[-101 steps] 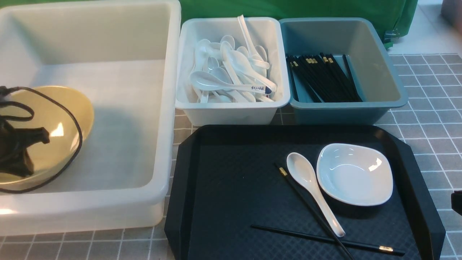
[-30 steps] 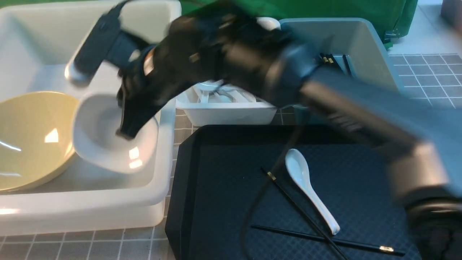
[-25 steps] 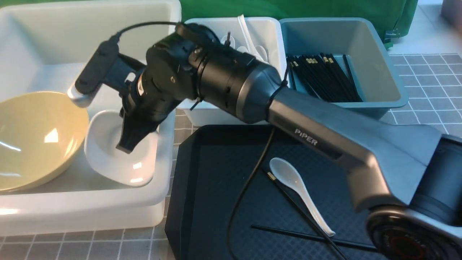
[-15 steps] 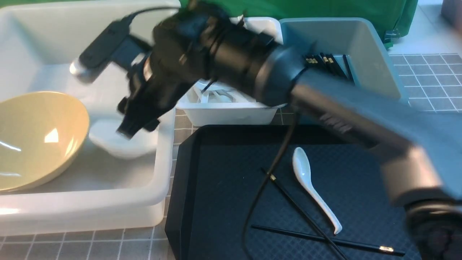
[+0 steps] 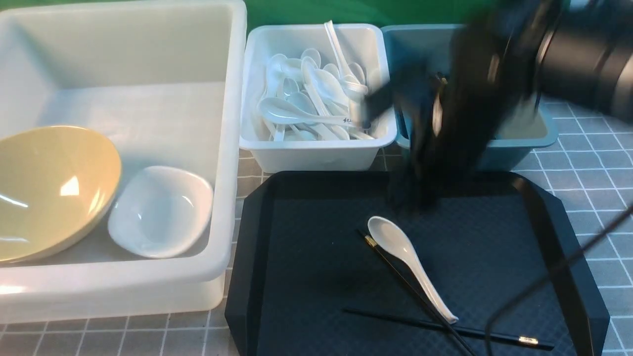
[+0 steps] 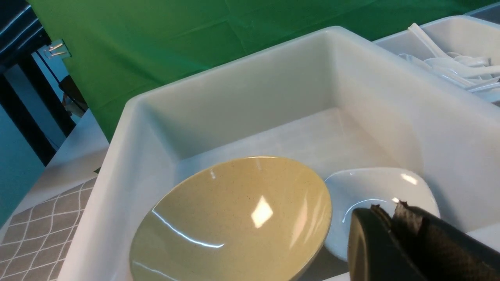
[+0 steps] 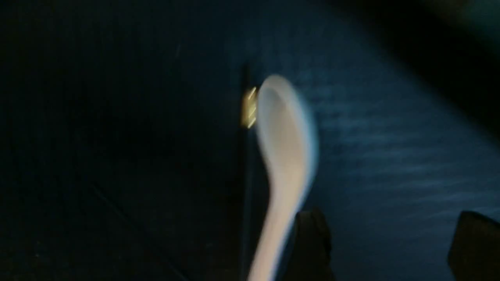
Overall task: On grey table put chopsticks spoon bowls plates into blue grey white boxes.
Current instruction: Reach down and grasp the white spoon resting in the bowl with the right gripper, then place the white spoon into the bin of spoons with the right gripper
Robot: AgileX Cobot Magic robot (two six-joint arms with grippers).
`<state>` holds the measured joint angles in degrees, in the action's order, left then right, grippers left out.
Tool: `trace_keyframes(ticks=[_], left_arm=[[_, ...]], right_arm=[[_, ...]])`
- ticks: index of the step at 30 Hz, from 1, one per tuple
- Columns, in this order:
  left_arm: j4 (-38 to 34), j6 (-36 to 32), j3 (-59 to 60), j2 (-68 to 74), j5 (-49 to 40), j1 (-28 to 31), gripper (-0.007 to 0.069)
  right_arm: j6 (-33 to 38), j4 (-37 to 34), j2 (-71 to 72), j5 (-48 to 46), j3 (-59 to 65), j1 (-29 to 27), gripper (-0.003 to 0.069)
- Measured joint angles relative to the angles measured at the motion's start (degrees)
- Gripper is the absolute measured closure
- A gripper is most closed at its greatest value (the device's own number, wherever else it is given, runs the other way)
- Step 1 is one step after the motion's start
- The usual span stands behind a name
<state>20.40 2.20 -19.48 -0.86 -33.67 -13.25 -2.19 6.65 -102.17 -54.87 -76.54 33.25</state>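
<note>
On the black tray lie a white spoon and two black chopsticks that cross near its front. My right gripper, blurred, hangs open and empty above the tray just behind the spoon's bowl. A yellow bowl and a white dish rest side by side in the large white box. In the left wrist view my left gripper is shut and empty in front of that box.
The small white box behind the tray holds several white spoons. To its right, the blue-grey box is mostly hidden by my right arm. A grey tiled cloth covers the table, and a green backdrop stands behind.
My right gripper let go of the white dish in the large white box, opened, and swung right to above the tray. The spoon on the tray shifted slightly.
</note>
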Motion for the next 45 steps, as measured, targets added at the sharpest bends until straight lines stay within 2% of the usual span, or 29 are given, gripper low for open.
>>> trace_keyframes(ticks=[5, 11, 15, 16, 18, 21, 24, 27, 29, 32, 34, 36, 38, 41, 43, 45], left_arm=[[0.0, 0.0, 0.2, 0.0, 0.2, 0.0, 0.0601], [0.2, 0.0, 0.3, 0.0, 0.2, 0.0, 0.0601], [0.4, 0.0, 0.3, 0.0, 0.1, 0.0, 0.0601], [0.4, 0.0, 0.3, 0.0, 0.1, 0.0, 0.0601], [0.5, 0.0, 0.3, 0.0, 0.0, 0.0, 0.0601], [0.5, 0.0, 0.3, 0.0, 0.0, 0.0, 0.0601], [0.5, 0.0, 0.3, 0.0, 0.0, 0.0, 0.0601], [0.5, 0.0, 0.3, 0.0, 0.0, 0.0, 0.0601], [0.5, 0.0, 0.3, 0.0, 0.0, 0.0, 0.0601], [0.7, 0.0, 0.3, 0.0, 0.0, 0.0, 0.0601], [0.7, 0.0, 0.3, 0.0, 0.0, 0.0, 0.0601], [0.7, 0.0, 0.3, 0.0, 0.0, 0.0, 0.0601], [0.7, 0.0, 0.3, 0.0, 0.0, 0.0, 0.0601], [0.7, 0.0, 0.3, 0.0, -0.7, 0.0, 0.0601], [0.7, 0.0, 0.3, 0.0, -0.8, 0.0, 0.0601], [0.7, 0.0, 0.3, 0.0, -0.9, 0.0, 0.0601]], right_arm=[[-4.1, -0.3, -0.7, 11.2, 9.9, 0.0, 0.0179], [-3.8, -0.3, -3.6, 15.2, 10.9, 0.0, 0.0228], [-2.5, -0.6, -4.7, 16.3, 10.9, 0.0, 0.0354], [-2.5, -0.6, -4.7, 16.3, 10.9, 0.0, 0.0363], [-1.5, -0.4, -4.6, 16.6, 10.9, 0.0, 0.0466], [-0.8, 0.0, -3.0, 15.6, 10.6, 0.0, 0.0559], [0.6, 0.0, -0.1, 12.3, 8.9, 0.0, 0.0559], [3.6, 0.0, 3.3, 14.0, 4.6, 0.0, 0.0559], [6.8, 0.0, 4.5, 21.6, 0.7, 0.0, 0.0559], [10.6, 0.0, 2.9, 39.2, -5.1, -0.3, 0.0559], [11.1, 0.0, -0.7, 46.2, -10.1, -0.9, 0.0554], [11.0, 0.1, -5.1, 48.3, -15.4, -1.9, 0.0526], [10.9, 0.1, -9.5, 46.3, -19.8, -2.8, 0.0470], [10.8, 0.2, -14.6, 34.6, -27.8, -3.9, 0.0323], [10.8, 0.2, -14.9, 31.1, -29.4, -4.0, 0.0293], [11.2, 0.2, -14.0, 19.4, -35.0, -4.1, 0.0231]])
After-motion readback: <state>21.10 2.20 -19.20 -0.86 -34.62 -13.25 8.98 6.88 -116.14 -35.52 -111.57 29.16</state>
